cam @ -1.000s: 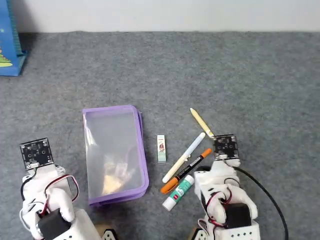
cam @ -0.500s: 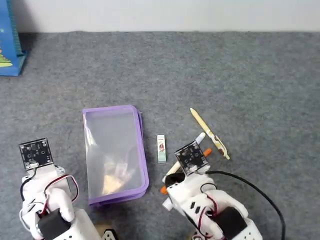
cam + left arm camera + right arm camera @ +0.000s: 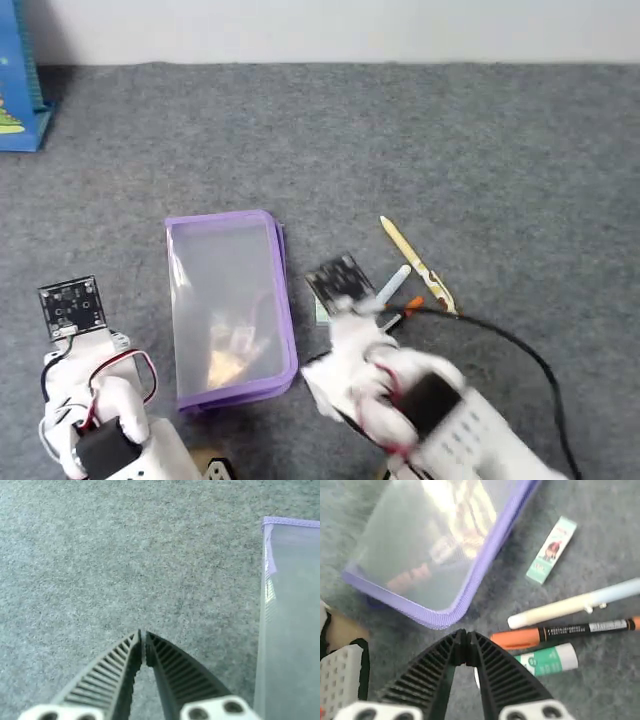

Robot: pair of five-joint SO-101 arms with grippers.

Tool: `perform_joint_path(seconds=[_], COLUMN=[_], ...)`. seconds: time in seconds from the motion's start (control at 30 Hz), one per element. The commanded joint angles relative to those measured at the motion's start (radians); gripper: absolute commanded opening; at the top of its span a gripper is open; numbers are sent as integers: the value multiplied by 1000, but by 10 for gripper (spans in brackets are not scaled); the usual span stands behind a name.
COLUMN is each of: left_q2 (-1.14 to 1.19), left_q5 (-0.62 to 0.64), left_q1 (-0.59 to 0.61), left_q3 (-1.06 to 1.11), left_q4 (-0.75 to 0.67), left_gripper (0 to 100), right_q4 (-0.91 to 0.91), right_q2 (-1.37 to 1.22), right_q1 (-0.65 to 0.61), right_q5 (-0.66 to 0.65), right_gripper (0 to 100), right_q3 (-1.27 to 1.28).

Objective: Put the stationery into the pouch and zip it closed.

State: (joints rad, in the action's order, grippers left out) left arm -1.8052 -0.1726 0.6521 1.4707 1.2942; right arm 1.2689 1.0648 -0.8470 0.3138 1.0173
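Note:
The purple pouch [image 3: 228, 305] with a clear top lies flat on the grey carpet, something yellowish inside it. My right arm [image 3: 400, 390] hangs over the stationery just right of the pouch. Its gripper [image 3: 466, 652] is shut and empty, above the carpet between the pouch's corner [image 3: 435, 545] and an orange marker [image 3: 560, 632]. Beside the marker lie a pale pen [image 3: 575, 609], a green glue stick [image 3: 545, 660] and a small green-white eraser [image 3: 551, 550]. A yellow pen [image 3: 415, 262] lies farther right. My left gripper [image 3: 144, 647] is shut over bare carpet, left of the pouch's edge [image 3: 290, 620].
A blue box [image 3: 18, 80] stands at the far left by the white wall. Grey carpet [image 3: 450, 140] stretches open beyond the pouch and pens. A black cable [image 3: 520, 350] trails from the right arm.
My right arm has swung left, from right of the pens to over them and toward the pouch. The left arm and the stationery have not moved.

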Motion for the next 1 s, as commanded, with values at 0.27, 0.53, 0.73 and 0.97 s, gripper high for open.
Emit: perform_joint_path(seconds=[0.27,0.53,0.73,0.97], left_q2=[-12,-12,-12,-12], left_q5=[-8,-8,-8,-8], left_q1=[3,3,5,5], left_q3=[-56,-56,-56,-56], left_q4=[3,3,3,2], left_gripper=[15,15,15,15], right_q4=[-202,-209,-202,-236], right_q2=[-667,-704,-704,-728], right_q1=[-8,-85,-145,-186], right_q5=[144,157,201,203], right_gripper=[259,292,292,292], right_q3=[-278,-334,-379,-407])
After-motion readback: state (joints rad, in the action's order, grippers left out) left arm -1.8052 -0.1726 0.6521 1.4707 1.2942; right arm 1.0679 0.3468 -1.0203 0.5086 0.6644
